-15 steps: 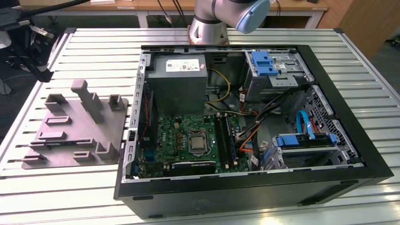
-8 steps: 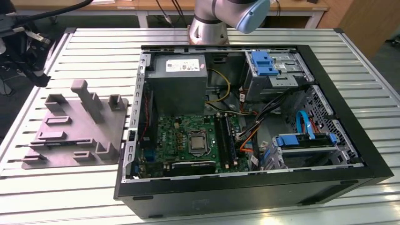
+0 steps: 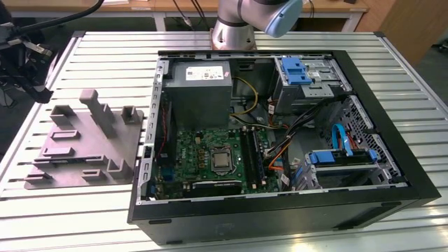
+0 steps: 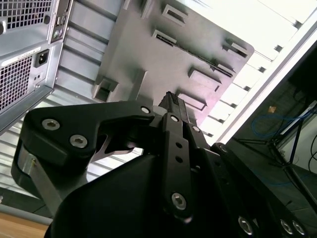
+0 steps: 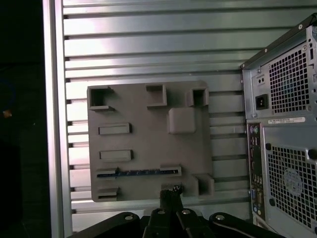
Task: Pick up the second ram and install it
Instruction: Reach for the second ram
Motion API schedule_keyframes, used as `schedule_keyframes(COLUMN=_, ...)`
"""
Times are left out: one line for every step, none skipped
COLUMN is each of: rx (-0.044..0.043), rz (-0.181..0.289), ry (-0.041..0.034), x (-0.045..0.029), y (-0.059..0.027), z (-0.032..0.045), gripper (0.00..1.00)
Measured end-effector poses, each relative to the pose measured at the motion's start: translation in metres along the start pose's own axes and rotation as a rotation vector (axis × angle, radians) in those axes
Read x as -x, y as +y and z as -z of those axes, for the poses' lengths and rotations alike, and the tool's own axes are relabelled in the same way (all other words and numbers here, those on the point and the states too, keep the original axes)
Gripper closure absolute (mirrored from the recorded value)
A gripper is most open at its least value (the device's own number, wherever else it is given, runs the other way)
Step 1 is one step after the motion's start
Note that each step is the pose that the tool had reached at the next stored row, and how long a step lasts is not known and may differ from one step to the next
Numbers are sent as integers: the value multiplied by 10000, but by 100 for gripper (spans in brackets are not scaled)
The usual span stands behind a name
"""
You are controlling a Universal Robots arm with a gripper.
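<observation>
End effector [image 5: 171,192] hovers closed and empty over the grey fixture [image 3: 91,142], at 9 o'clock from the computer case [image 3: 280,220] in the exterior view. The second ram [image 5: 143,173] lies in a fixture slot; I think I must open, center along it and descend straight.

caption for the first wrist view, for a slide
Gripper over the grey fixture, dark memory stick lying in its slot.

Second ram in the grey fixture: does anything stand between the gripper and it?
Nothing visible does. In the first wrist view the second ram lies in a slot of the grey fixture, and the gripper hangs close by it, apart from it, with only bare fixture surface between them.
</observation>
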State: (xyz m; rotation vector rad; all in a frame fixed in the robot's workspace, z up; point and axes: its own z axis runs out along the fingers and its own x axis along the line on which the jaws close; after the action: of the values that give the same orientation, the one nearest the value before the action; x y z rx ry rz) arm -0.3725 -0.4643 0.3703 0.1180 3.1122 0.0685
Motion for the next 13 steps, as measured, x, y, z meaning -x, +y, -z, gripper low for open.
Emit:
schedule_keyframes(rx=0, rz=0, ry=0, x=-3, y=-9, z=-4, gripper=89)
schedule_keyframes(rx=1, rz=0, ry=0, x=-6, y=-18, z=-8, gripper=89)
schedule_keyframes(rx=0, rz=0, ry=0, x=-9, y=-27, z=-11, gripper=89)
schedule_keyframes(rx=-1, rz=0, ry=0, x=-12, y=-36, z=-15, gripper=89)
schedule_keyframes(rx=-1, rz=0, ry=1, x=-16, y=-45, z=-18, gripper=89)
schedule_keyframes(rx=-1, rz=0, ry=1, x=-19, y=-54, z=-22, gripper=89)
schedule_keyframes(rx=0, rz=0, ry=0, x=-23, y=-64, z=-26, gripper=89)
schedule_keyframes(rx=0, rz=0, ry=0, x=-28, y=-74, z=-30, gripper=89)
schedule_keyframes(rx=0, rz=0, ry=0, x=-31, y=-84, z=-35, gripper=89)
schedule_keyframes(rx=0, rz=0, ry=0, x=-36, y=-95, z=-39, gripper=89)
schedule_keyframes(rx=0, rz=0, ry=0, x=-40, y=-107, z=-44, gripper=89)
schedule_keyframes(rx=0, rz=0, ry=0, x=-44, y=-119, z=-48, gripper=89)
schedule_keyframes(rx=0, rz=0, ry=0, x=-49, y=-132, z=-52, gripper=89)
